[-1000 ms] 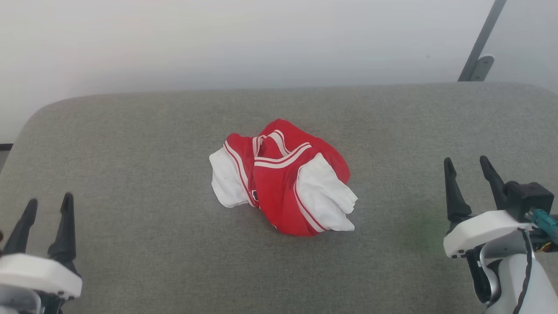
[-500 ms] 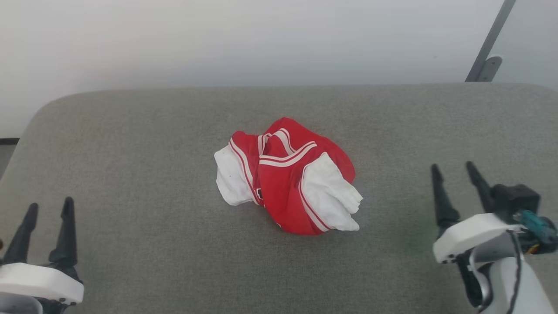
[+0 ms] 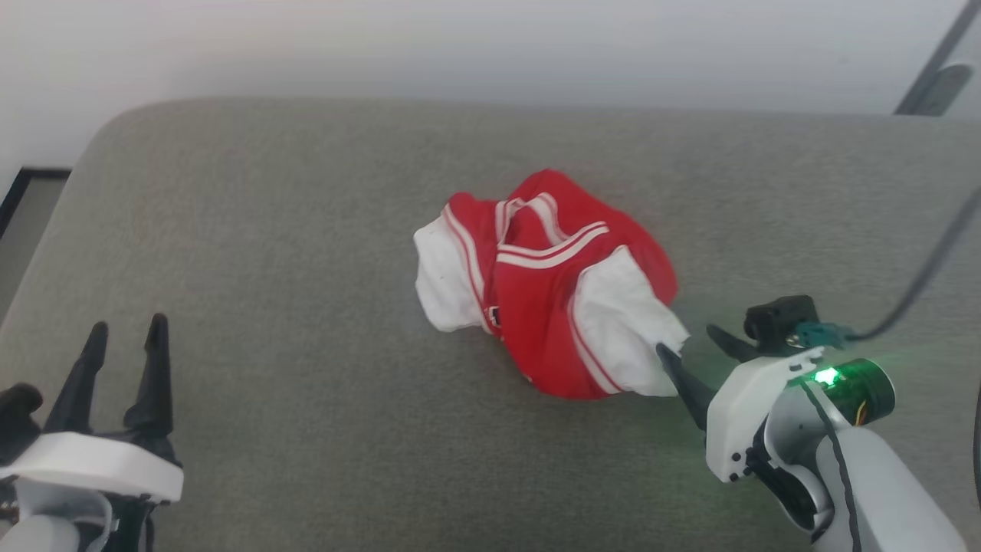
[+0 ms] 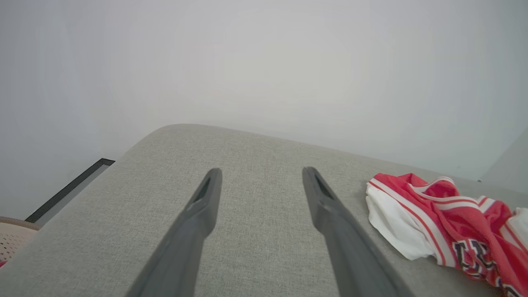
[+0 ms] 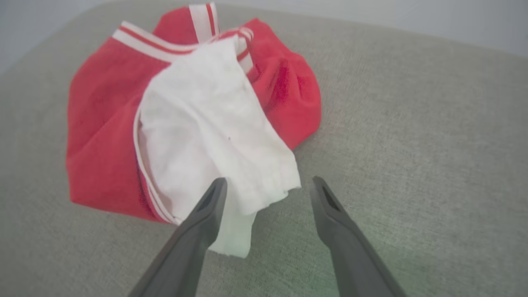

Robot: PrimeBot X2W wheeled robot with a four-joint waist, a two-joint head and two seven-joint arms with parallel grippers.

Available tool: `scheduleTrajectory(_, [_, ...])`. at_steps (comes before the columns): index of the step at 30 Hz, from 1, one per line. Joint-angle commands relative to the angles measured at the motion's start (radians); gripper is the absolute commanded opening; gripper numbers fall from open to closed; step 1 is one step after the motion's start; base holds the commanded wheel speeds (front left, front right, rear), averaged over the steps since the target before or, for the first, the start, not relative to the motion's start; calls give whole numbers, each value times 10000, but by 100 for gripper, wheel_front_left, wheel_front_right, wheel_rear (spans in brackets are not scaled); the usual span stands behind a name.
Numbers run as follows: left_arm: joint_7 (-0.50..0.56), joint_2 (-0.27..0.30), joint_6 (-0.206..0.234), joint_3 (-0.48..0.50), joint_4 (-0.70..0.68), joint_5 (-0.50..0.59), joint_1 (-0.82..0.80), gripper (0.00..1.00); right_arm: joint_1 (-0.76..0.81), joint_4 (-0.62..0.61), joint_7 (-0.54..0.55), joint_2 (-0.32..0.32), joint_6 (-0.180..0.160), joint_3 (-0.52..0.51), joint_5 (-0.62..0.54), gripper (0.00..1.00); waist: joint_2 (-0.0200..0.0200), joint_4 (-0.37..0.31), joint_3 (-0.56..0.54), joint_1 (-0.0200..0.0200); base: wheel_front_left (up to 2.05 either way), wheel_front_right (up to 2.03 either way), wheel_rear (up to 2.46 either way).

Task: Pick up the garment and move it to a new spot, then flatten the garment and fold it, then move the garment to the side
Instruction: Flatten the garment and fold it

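Note:
The garment [image 3: 548, 284] lies crumpled in a heap on the grey padded surface [image 3: 268, 230]: red cloth, white sleeves, red-and-white striped trim. Dark lettering shows on it in the left wrist view [image 4: 433, 218]. My right gripper [image 3: 686, 340] is open at the heap's near right edge. In the right wrist view its fingers [image 5: 269, 180] straddle the tip of a white sleeve [image 5: 214, 136], the left finger over the cloth, with nothing gripped. My left gripper [image 3: 128, 323] stands open far to the left above bare surface [image 4: 262, 170], well apart from the garment.
A pale wall rises behind the surface's rounded far edge. A dark floor strip [image 3: 31, 192] shows past the left corner, and a grey metal bracket [image 3: 939, 77] at top right. A beige perforated basket [image 4: 12, 239] sits below the left edge. A cable [image 3: 920, 284] runs from the right wrist.
The head camera has shifted, so the whole picture moved. My right gripper has moved in leftwards from the open surface to the white sleeve at the garment's edge. The garment lies as before.

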Motion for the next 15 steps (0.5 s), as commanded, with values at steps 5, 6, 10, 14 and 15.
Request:
scheduleTrajectory(5, [-75, -355, -233, -101, 176, 162, -511, 100, -457, 99, 1893, -515, 0, 516, 334, 100, 0, 589, 671, 0, 0, 0, 0])
scheduleTrajectory(6, [-80, -411, -281, -113, 216, 177, -592, 100, -525, 116, 2148, -561, 0, 583, 383, 100, 0, 658, 746, 0, 0, 0, 0])
scheduleTrajectory(10, [-87, -593, -410, -124, 393, 212, -772, 100, -650, 343, 2927, -712, 0, 709, 443, 100, 0, 842, 915, 0, 0, 0, 0])
scheduleTrajectory(14, [-80, -808, -618, -43, 671, 277, -983, 100, -771, 399, 3372, -755, 0, 893, 438, 0, 0, 990, 1035, 0, 0, 0, 0])
scheduleTrajectory(15, [-81, -853, -652, -2, 708, 294, -1008, 100, -774, 380, 3462, -783, 0, 945, 430, 0, 0, 992, 1043, 0, 0, 0, 0])
